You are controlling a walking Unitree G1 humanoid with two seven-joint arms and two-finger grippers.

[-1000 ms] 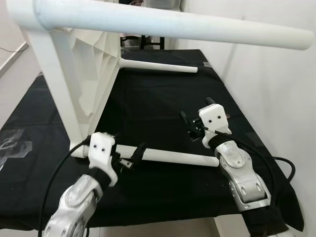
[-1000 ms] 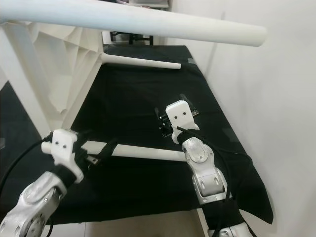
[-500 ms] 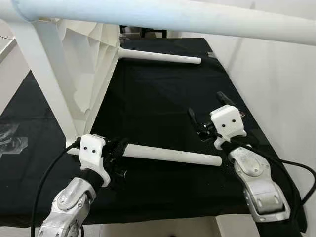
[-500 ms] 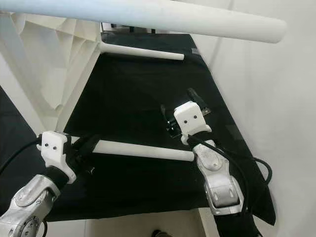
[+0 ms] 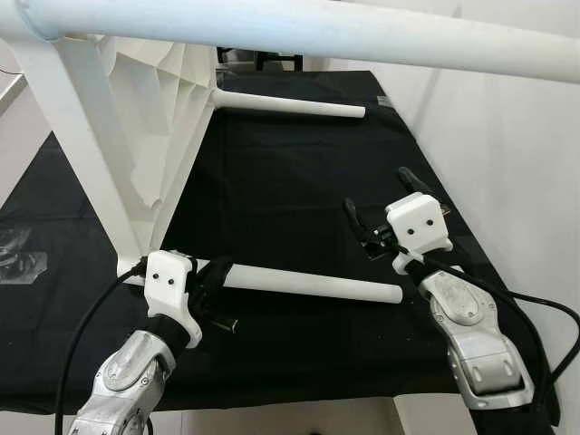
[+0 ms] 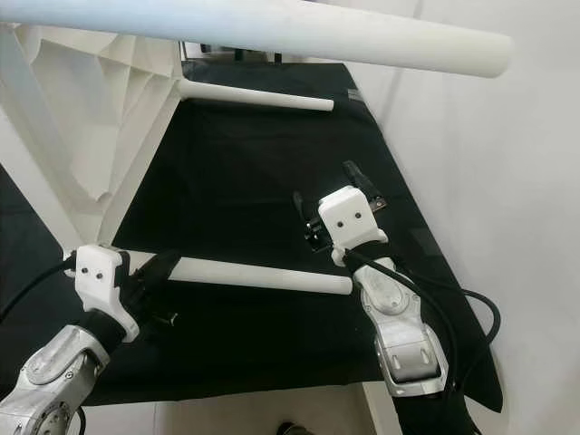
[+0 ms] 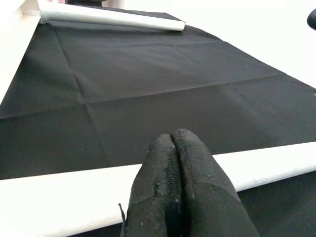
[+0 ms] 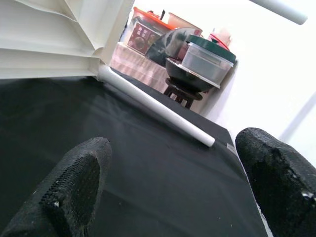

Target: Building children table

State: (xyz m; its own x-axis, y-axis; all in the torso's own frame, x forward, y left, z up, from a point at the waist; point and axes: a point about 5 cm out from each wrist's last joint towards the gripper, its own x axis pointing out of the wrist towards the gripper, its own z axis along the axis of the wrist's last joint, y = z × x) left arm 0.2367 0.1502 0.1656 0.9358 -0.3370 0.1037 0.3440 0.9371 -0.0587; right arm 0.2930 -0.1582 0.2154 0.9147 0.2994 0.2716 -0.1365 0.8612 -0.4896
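White plastic children's table (image 5: 136,127), tipped on its side on black cloth, ribbed underside facing the right. Three round white legs (image 5: 308,285) sticking out sideways: two near the cloth, near and far, another high across the top.

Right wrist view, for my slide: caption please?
Open right gripper hovering over black cloth, facing a white table leg.

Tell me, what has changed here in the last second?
The left gripper has slid back along the near table leg toward the tabletop. Its fingers, earlier spread open over the leg, are now pressed together beside it. The right gripper has lifted slightly away from the leg's free end and is open. The table and the black cloth lie as before.
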